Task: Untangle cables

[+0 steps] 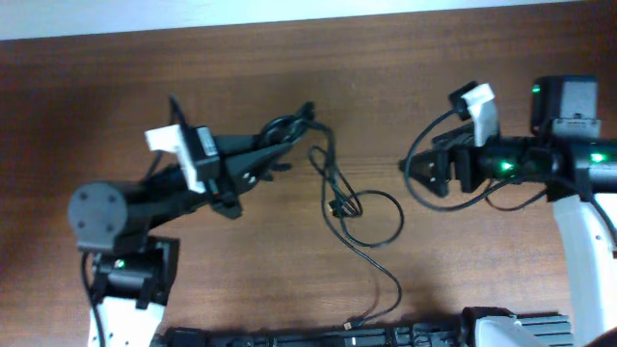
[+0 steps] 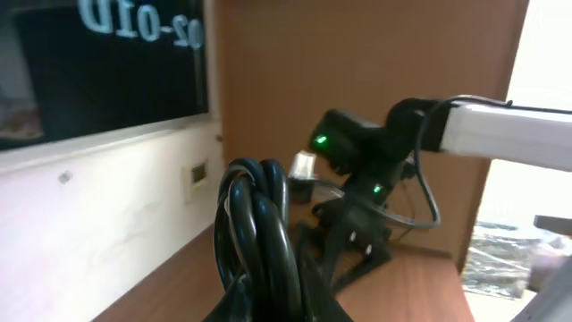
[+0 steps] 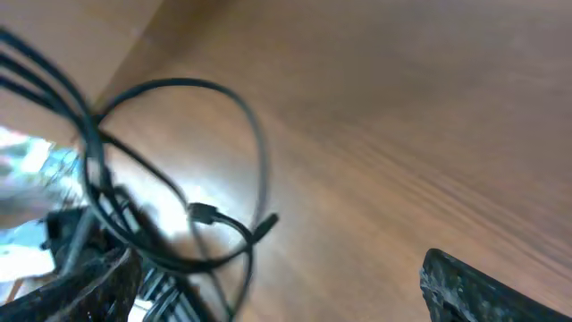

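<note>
Thin black cables [image 1: 359,214] hang in loops above the brown table's middle, one strand trailing down to the front edge. Their upper end is a bundle of loops [image 1: 286,128] at my left gripper [image 1: 278,138]. In the left wrist view the left gripper [image 2: 284,309] is shut on that looped bundle [image 2: 259,224], which stands up between the fingers. My right gripper [image 1: 416,169] is open and empty, right of the cable loops and apart from them. In the right wrist view its fingers [image 3: 273,295] frame bare table, with a cable loop [image 3: 192,161] and plug ends [image 3: 204,213] ahead.
The table [image 1: 453,270] is dark brown wood. The white wall edge runs along the far side [image 1: 289,12]. A black bar [image 1: 386,335] lies along the front edge. The right arm [image 2: 375,152] shows in the left wrist view.
</note>
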### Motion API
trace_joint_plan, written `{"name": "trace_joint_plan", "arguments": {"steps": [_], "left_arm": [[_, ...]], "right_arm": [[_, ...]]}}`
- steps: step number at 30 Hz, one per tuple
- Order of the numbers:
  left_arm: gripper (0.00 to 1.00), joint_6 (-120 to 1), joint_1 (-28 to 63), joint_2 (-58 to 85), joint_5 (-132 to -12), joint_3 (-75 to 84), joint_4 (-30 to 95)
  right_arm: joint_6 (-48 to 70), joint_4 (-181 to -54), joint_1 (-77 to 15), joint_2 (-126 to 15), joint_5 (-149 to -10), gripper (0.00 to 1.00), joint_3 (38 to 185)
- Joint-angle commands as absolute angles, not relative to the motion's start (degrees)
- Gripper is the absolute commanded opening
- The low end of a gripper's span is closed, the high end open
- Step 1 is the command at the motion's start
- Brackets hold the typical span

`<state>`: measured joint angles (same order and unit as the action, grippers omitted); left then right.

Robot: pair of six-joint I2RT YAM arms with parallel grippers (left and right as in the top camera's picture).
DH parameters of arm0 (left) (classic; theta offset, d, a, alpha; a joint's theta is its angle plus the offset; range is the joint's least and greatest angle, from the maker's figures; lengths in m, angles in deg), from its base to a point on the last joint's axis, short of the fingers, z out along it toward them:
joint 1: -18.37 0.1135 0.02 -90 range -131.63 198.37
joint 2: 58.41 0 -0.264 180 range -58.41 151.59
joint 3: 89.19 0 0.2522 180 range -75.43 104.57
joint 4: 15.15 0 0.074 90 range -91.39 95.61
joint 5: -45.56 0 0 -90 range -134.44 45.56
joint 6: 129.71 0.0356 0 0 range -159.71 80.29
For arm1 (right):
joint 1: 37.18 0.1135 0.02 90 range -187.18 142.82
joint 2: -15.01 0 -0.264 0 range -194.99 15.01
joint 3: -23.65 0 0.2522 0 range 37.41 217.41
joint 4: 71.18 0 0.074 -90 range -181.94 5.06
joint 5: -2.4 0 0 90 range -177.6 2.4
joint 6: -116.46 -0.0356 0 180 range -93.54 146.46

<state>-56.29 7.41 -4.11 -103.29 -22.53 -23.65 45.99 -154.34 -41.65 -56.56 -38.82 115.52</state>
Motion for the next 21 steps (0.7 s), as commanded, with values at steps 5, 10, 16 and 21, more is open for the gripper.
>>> {"name": "trace_joint_plan", "arguments": {"steps": [5, 10, 16, 21], "left_arm": [[0.00, -59.6, 3.8, 0.6, -87.7, -21.6, -35.4], [0.00, -62.5, 3.9, 0.1, -78.1, -21.6, -42.3], [0.00, -64.7, 7.0, 0.1, -79.8, -21.6, -30.3], [0.00, -56.5, 7.0, 0.1, -97.7, -21.6, -13.3]], "right_arm": [[40.5, -162.3, -28.3, -56.4, -58.2, 0.99, 115.4], [40.5, -169.3, -27.4, -56.6, -67.5, 0.99, 114.3], [34.9, -165.1, -27.4, -56.6, -72.0, 0.99, 114.3], [38.0, -159.1, -27.4, -56.6, -69.8, 0.99, 120.7]]}}
